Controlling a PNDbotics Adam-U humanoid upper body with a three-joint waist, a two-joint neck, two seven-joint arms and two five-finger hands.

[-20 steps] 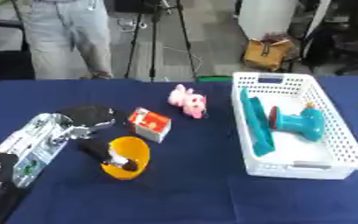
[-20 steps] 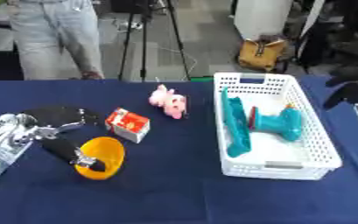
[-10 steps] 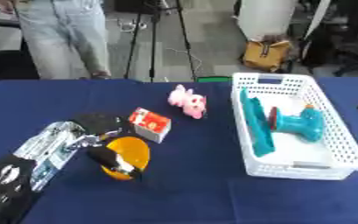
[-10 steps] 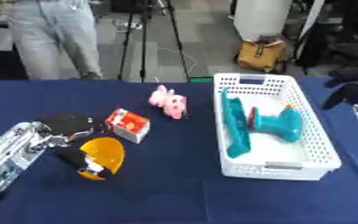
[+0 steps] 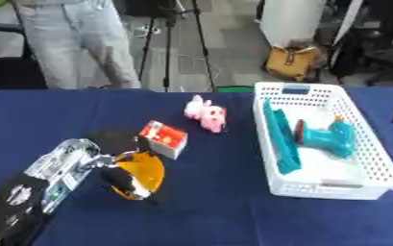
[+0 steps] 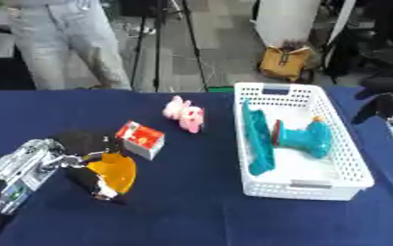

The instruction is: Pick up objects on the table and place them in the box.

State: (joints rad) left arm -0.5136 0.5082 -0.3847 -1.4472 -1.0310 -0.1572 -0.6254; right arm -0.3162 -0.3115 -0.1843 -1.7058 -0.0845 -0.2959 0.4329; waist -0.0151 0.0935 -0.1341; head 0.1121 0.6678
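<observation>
One orange bowl [image 5: 142, 174], one red carton [image 5: 163, 138], one pink toy [image 5: 206, 112], one white basket [image 5: 376, 166].

Surface [image 5: 208, 206]: matt navy cloth. Basket [image 5: 376, 169]: white perforated plastic. Toy drill [image 5: 330, 139]: smooth teal plastic. Bowl [image 5: 145, 174]: glossy orange plastic. Pig toy [image 5: 206, 114]: soft pink plush. Small box [image 5: 163, 138]: red-and-white printed card. Left robot hand [image 5: 115, 166]: black, with silver metal forearm.
</observation>
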